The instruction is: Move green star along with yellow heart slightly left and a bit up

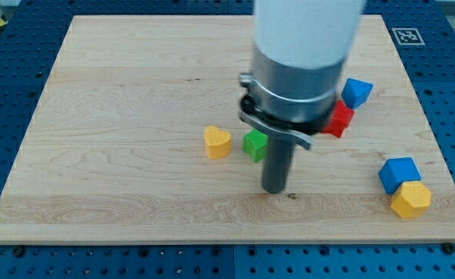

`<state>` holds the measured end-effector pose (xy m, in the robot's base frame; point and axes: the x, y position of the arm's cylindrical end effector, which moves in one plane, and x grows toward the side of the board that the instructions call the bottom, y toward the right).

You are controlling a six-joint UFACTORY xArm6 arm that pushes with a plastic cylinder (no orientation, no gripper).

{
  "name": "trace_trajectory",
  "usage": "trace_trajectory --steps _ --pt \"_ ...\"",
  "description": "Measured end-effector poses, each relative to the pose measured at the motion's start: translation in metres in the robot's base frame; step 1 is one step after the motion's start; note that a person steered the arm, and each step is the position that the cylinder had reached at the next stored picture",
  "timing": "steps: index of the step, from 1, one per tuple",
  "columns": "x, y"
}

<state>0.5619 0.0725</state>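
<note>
The pale wooden board that serves as the surface [134, 116] fills most of the view, lying on a blue perforated bench [2, 93]. Over it hangs the arm's thick white and grey cylinder [305, 54], ending in a straight dark rod; there is no gripper on this arm, so nothing opens or closes, and the rod holds nothing. My tip [274, 189] sits down on the wood in the front part of the board, a little right of its centre line.

Well off to the tip's right, near the view's right edge, a blue cube-like block [398, 173] touches a yellow angular block [411, 199] that lies just below it. Up and to the right of the tip, a blue block [357, 91] of unclear shape sits just beside a red block [339, 118], which is partly hidden behind the arm's collar.

The green star-shaped block [254, 144] lies just up and to the left of the tip, very close to the rod; whether they touch I cannot tell. The yellow heart-shaped block [217, 142] lies farther left of the tip, near the green one but with a small gap between them.
</note>
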Motion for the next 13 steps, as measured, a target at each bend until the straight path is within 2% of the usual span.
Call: trace_trajectory --steps 1,2,3,4,7,8,9,10,12,13 --pt "-0.011 0.044" --pt "-0.043 0.036" --pt "-0.076 -0.003" --pt "-0.083 -0.041" --pt "-0.063 -0.13" --pt "-0.063 -0.111" --pt "-0.063 -0.047" --pt "-0.04 -0.028" --pt "-0.002 -0.045" --pt "0.001 -0.067"
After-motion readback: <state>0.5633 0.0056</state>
